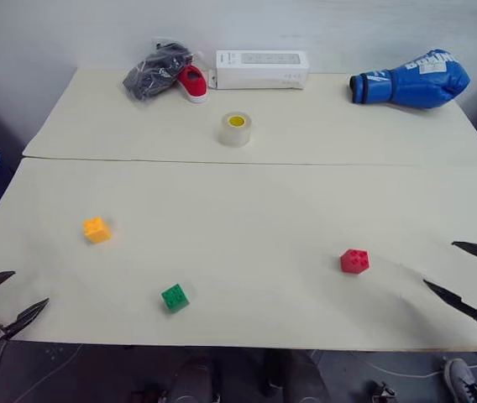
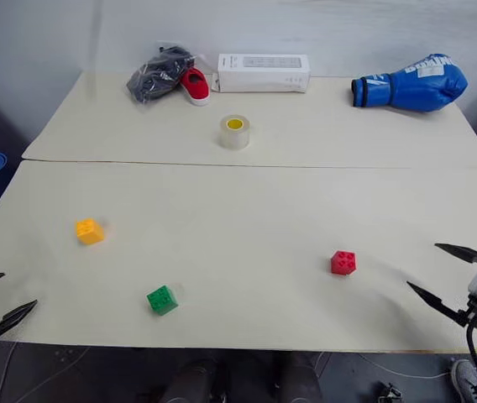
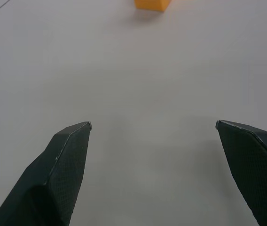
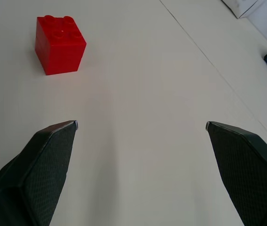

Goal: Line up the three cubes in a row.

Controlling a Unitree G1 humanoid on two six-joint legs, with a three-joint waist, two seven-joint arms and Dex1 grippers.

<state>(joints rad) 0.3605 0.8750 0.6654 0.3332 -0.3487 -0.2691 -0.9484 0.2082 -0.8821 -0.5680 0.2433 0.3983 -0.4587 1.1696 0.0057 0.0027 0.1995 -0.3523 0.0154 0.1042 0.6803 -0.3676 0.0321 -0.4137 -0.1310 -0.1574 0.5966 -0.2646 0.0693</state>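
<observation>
Three studded cubes lie apart on the cream table (image 1: pixel 247 210). The orange-yellow cube (image 1: pixel 96 229) sits at the left, the green cube (image 1: pixel 175 297) near the front edge, and the red cube (image 1: pixel 354 261) to the right of centre. My left gripper (image 1: pixel 10 294) hovers open at the table's front left corner, well short of the orange-yellow cube (image 3: pixel 152 4). Open and empty too, my right gripper (image 1: pixel 461 269) stands at the front right, with the red cube (image 4: pixel 59 44) a short way off to its left.
Along the back of the table lie a roll of tape with a yellow core (image 1: pixel 236 128), a white box (image 1: pixel 261 69), a red shoe (image 1: pixel 192 83) beside a dark bag (image 1: pixel 156 70), and a blue boxing glove (image 1: pixel 412 81). A seam (image 1: pixel 264 161) crosses the table.
</observation>
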